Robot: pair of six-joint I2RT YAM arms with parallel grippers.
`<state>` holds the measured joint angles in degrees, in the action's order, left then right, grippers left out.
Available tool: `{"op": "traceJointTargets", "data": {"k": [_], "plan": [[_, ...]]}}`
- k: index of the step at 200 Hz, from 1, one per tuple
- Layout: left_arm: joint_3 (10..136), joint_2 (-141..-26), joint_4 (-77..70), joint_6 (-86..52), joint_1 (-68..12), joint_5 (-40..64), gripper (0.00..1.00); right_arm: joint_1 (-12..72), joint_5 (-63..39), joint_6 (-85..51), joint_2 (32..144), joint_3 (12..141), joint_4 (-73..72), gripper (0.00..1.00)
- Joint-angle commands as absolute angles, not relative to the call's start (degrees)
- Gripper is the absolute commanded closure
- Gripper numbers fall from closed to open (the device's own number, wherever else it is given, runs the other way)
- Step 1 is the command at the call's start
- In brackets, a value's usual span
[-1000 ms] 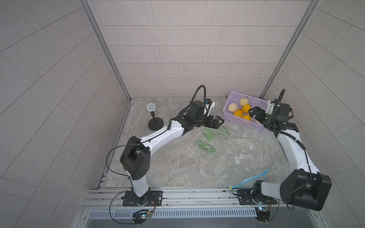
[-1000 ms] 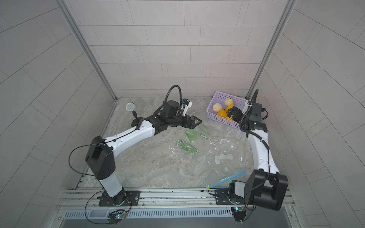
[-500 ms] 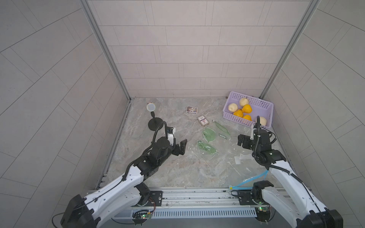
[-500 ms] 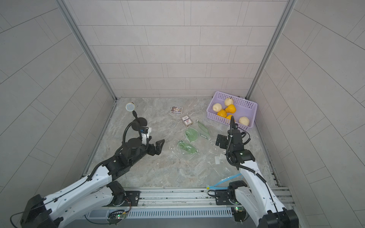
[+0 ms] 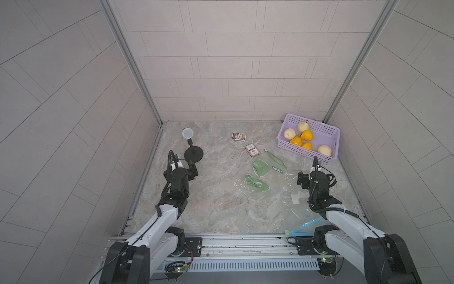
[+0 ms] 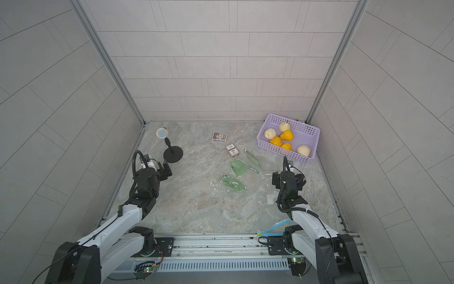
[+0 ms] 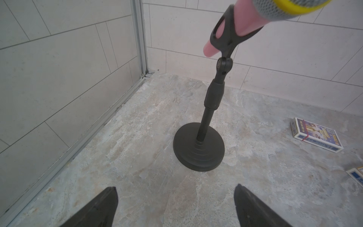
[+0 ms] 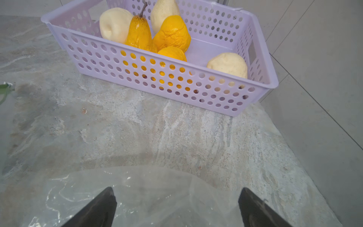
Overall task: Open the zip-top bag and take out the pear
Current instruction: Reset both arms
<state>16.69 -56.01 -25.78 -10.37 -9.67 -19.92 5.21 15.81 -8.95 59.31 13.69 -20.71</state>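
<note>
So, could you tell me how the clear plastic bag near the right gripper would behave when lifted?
Probably floppy: the clear bag lies flat and wrinkled on the table, so it should sag from a pinch. Its glossy film looks slippery and light, so a push may just slide it.

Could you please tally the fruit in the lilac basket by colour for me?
Cream fruit: 3
Orange fruit: 3
Total in the basket: 6
</note>
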Motion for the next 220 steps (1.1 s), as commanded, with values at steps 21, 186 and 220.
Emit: {"op": "traceJointTargets", "data": {"k": [21,186,220], "plan": [[7.22,-68.40,-55.79,1.07,-6.99,-14.10,0.00,4.61,17.48,-4.16,68.92,14.67,-40.85,0.00],[21.18,-90.79,-55.42,-3.54,3.05,-0.33,0.00,1.56,15.05,-6.06,89.46,20.69,-54.04,0.00],[20.64,-90.52,-56.25,-3.43,2.97,-0.19,0.00,1.33,14.87,-6.69,88.86,21.12,-52.40,0.00]]}}
